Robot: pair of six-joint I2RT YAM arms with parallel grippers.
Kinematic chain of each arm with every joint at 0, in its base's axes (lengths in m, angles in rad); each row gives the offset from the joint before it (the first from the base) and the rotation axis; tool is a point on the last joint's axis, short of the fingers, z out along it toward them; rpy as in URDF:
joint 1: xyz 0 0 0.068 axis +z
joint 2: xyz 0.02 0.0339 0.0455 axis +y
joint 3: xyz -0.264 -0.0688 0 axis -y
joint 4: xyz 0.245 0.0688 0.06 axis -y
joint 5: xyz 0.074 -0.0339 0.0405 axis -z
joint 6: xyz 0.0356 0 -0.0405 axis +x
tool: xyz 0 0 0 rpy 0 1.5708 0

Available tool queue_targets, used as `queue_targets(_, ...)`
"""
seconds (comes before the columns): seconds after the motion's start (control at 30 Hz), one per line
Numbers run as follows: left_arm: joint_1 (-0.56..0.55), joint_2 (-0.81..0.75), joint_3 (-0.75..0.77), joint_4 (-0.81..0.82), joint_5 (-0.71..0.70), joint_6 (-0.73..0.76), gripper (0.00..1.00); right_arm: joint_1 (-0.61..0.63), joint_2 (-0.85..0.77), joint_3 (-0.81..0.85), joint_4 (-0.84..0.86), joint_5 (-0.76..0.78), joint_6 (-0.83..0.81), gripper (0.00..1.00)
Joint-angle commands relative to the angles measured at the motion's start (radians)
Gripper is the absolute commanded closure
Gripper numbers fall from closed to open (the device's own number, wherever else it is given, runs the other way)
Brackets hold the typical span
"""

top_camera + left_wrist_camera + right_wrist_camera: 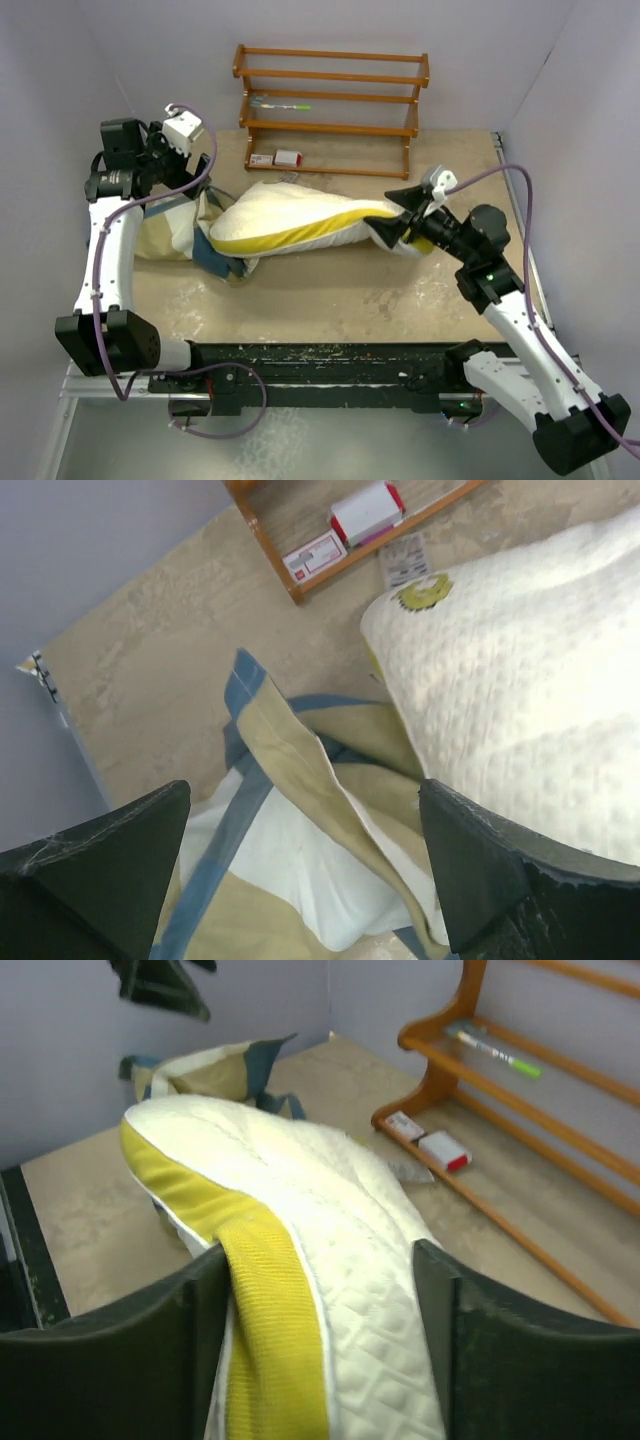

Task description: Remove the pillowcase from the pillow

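Frankly, a good deal was hidden. In the overhead view the left arm covered the left part of the pillowcase [175,240]. The left gripper [305,790] could be judged only from its own wrist camera, where its two dark fingers stood wide apart above the cloth, gripping nothing. The right end of the pillow [300,215] was buried behind the right gripper [320,1250], whose fingers were spreading on either side of it, letting go of the cushion. Whether the pillow's left end rested on the case or just inside its mouth could not be told.

The pillowcase lay crumpled near the left edge of the table [330,300], touching the pillow's left end, its opening gaping (blue bands, tan blocks, a white panel inside). The pillow stretched left to right across the middle of the table, almost wholly bare.

Its surface was cream, dimpled and quilted, with a broad yellow band of coarser weave along one side and a small yellow mark by one corner. A slatted wooden rack [330,75] stood at the far edge, with a small red-and-white box [287,157] on its lowest shelf.
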Motion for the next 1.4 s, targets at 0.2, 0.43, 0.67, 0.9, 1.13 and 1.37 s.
queue_targets(0.2, -0.002, 0.0, 0.195, -0.177, 0.059, 0.076, 0.01, 0.008, -0.191, -0.021, -0.34, 0.405, 0.04, 0.1)
queue_targets(0.43, 0.0, -0.031, 0.13, -0.238, 0.001, 0.131, 0.01, 0.009, -0.136, -0.002, -0.319, 0.436, 0.21, 0.08)
queue_targets(0.67, 0.068, -0.206, -0.234, 0.144, 0.043, -0.132, 0.01, 0.007, -0.128, -0.116, -0.25, 0.839, 0.342, 0.0)
queue_targets(0.9, 0.085, -0.261, -0.626, 0.507, 0.034, -0.356, 0.01, 0.006, -0.155, -0.234, -0.183, 1.336, 0.327, 0.0)
queue_targets(1.13, 0.084, -0.325, -0.933, 0.745, 0.05, -0.375, 0.01, 0.007, -0.197, -0.316, -0.248, 1.489, 0.188, 0.0)
queue_targets(1.37, 0.114, -0.43, -1.107, 0.868, 0.192, -0.349, 0.01, 0.007, -0.221, -0.406, -0.213, 1.676, 0.243, 0.0)
